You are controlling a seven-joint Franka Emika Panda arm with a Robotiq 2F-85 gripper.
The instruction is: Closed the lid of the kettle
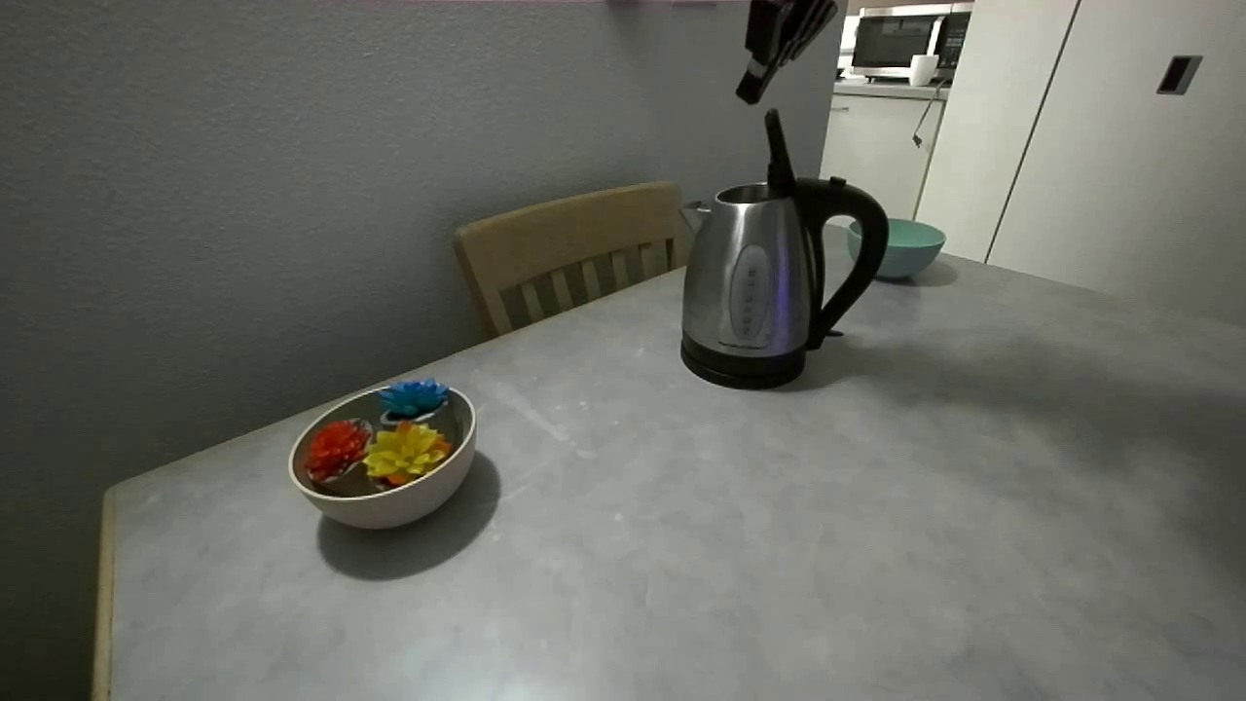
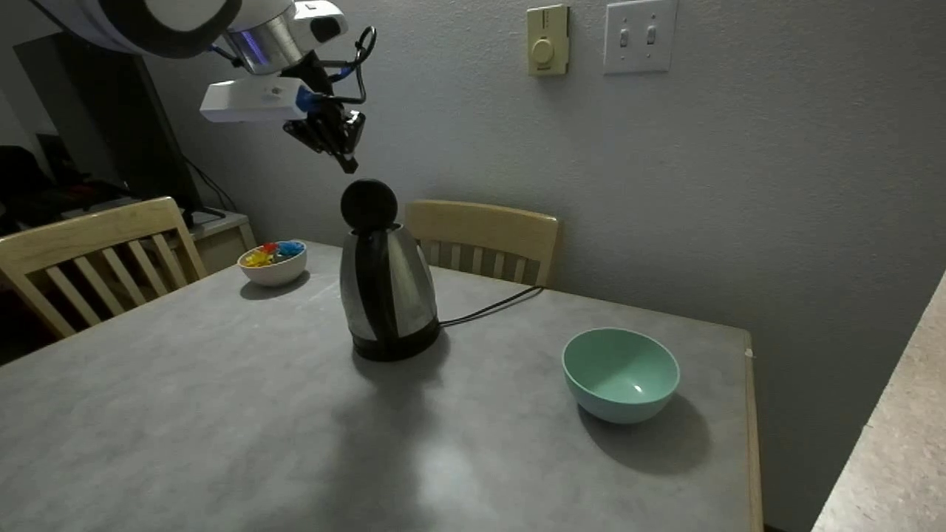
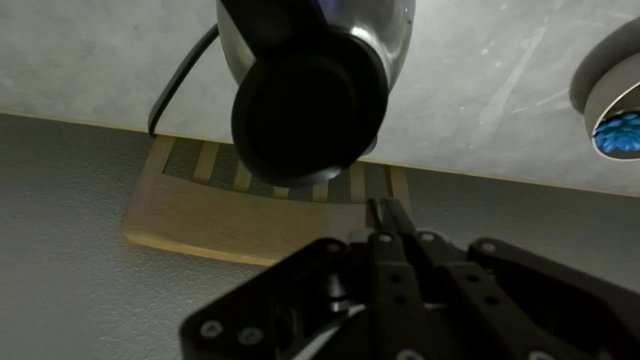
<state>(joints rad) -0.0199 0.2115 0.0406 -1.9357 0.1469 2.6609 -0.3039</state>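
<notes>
Stainless kettle (image 1: 748, 282) on the table (image 1: 730, 535), black lid (image 2: 369, 205) standing upright, so closing isn't done. Pincer (image 3: 384, 204) pinched together, nothing held, just above the lid, apart from it; whole push-down seems to remain.

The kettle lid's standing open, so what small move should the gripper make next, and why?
I'd probably ease the gripper toward the handle, above the lid, to get behind it for a push toward the spout. In an exterior view, the lid stands nearly upright on the handle side of the open kettle, and the gripper, shut in the wrist view, appears above, slightly spout-side.
</notes>
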